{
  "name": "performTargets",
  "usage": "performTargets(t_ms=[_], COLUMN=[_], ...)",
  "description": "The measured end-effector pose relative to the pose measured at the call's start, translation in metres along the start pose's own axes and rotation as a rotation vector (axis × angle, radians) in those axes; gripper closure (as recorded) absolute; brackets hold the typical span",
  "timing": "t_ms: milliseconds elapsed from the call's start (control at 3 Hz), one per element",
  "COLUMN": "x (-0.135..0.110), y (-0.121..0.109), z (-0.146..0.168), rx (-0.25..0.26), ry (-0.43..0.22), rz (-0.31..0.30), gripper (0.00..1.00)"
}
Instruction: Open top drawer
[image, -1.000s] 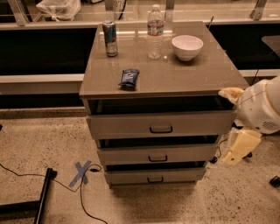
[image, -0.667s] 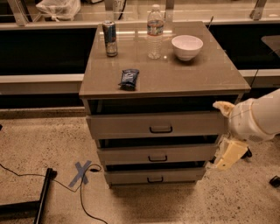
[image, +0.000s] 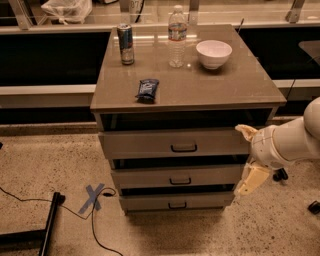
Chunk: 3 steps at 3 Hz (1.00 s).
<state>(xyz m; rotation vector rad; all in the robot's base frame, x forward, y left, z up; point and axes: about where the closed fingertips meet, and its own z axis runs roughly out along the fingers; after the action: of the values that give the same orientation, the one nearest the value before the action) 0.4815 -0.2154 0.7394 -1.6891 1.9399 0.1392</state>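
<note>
The top drawer (image: 150, 144) is the widest grey-beige front under the cabinet top, with a small black loop handle (image: 184, 148) at its centre. A dark gap shows above it. My gripper (image: 249, 156) is at the right end of the top drawer front, level with it and to the right of the handle. It is open and empty: one cream finger (image: 245, 131) points up-left, the other finger (image: 253, 179) hangs down in front of the middle drawer's right end. The white arm comes in from the right edge.
Two shorter drawers (image: 175, 177) sit below. On the cabinet top (image: 230, 85) stand a can (image: 125, 44), a water bottle (image: 176, 36), a white bowl (image: 214, 53) and a dark snack packet (image: 147, 89). A cable and blue tape cross (image: 93, 197) lie on the floor at left.
My arm and gripper have moved left, from beside the cabinet's right side to in front of the right end of the top drawer. The drawers have not moved.
</note>
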Motion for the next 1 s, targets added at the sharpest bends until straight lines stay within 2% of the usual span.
performTargets(t_ms=[333, 667, 1000], x=[0.005, 0.02, 0.037], y=[-0.013, -0.038, -0.056], z=[0.016, 0.04, 0.061], rx=[0.036, 0.073, 0.081], ry=[0.032, 0.04, 0.035], rz=[-0.058, -0.104, -0.117], gripper=[0.0, 0.0, 0.0])
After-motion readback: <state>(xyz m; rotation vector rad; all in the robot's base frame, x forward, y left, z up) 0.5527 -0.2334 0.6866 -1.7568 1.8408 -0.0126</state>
